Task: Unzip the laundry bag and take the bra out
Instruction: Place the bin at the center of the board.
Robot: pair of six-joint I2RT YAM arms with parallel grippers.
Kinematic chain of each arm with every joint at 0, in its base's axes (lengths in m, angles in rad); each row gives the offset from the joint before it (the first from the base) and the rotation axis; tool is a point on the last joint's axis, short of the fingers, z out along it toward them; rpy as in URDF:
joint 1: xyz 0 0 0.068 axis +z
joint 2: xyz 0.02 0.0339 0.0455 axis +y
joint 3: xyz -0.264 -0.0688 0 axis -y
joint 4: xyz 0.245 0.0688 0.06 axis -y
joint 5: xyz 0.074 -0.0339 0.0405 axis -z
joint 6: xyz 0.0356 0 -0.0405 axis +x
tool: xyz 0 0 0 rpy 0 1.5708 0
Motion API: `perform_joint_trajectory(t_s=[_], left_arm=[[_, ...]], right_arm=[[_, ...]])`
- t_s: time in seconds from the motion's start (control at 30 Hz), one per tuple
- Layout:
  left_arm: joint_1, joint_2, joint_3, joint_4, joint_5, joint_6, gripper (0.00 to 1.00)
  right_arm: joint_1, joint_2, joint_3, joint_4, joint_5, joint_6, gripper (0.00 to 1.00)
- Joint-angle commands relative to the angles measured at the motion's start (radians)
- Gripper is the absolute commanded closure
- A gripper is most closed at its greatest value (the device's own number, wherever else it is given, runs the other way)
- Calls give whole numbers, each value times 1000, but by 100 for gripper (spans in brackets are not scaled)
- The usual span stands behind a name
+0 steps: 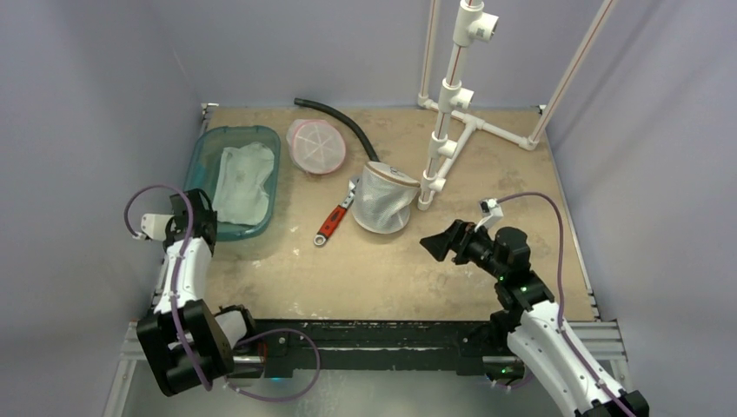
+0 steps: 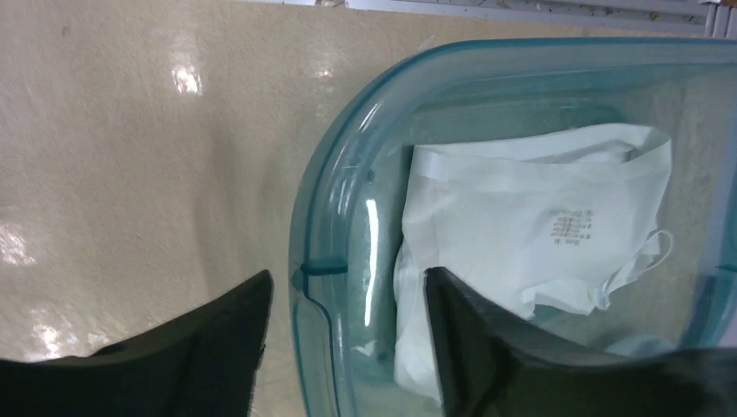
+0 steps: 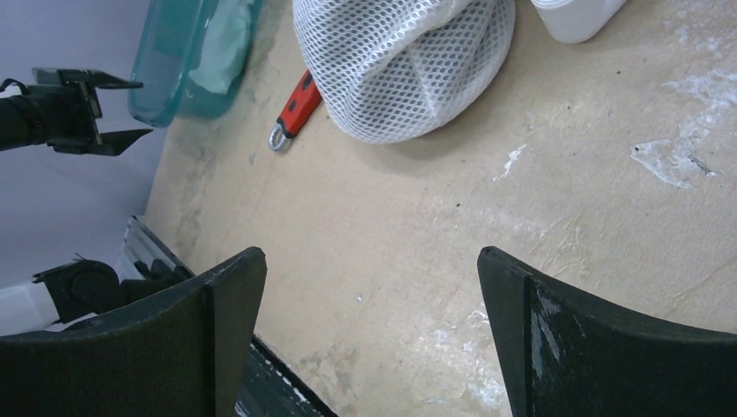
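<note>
Left gripper (image 2: pixel 348 287) hangs over what seems the crumpled white bra (image 2: pixel 539 226).

A tan, scuffed flat counter (image 1: pixel 391 278) with whitish scrape marks fills the enclosure. Plain pale grey-lavender walls (image 1: pixel 87 87) close in the counter's left, back and right sides. A white plastic pipe frame (image 1: pixel 452 95) rises from the counter's back right part. A black beam borders the counter's near edge. Soft light leaves small bright glints (image 2: pixel 187 80) on the counter's left side.

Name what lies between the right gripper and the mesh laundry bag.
Nothing: only bare tabletop separates the right gripper from the laundry bag, clearest in the right wrist view.
</note>
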Motion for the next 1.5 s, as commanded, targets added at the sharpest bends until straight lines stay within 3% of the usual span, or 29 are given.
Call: perform_joint_trajectory(t_s=[0.0,0.07,0.23,0.37,0.5,0.6,0.8,1.07,1.17,1.33,1.47], left_arm=[[10,-27,31,39,-10,22,23],[10,-79,47,10,15,64,17],[-52,-196,103,-37,173,215,12],[-417,-168,148,-31,172,291,11],[-858,-50,216,11,18,269,11],[-1028,103,314,31,-25,278,11],[-1047,353,483,122,36,300,11],[-1039,620,834,7,-1,252,11],[-1030,686,883,6,29,227,13],[-987,751,883,22,108,173,34],[-967,794,890,36,161,151,34]], right_arm=[[1,25,58,35,17,-23,5],[1,25,73,24,34,-41,5],[1,49,105,5,85,-71,5],[0,60,107,7,152,-71,5],[1,60,98,24,191,-53,6],[2,78,83,44,213,-39,6],[1,98,12,111,222,22,6],[1,136,-20,180,227,56,6],[2,151,-19,194,224,55,6],[2,170,-8,192,224,41,6],[2,176,2,196,217,36,6]])
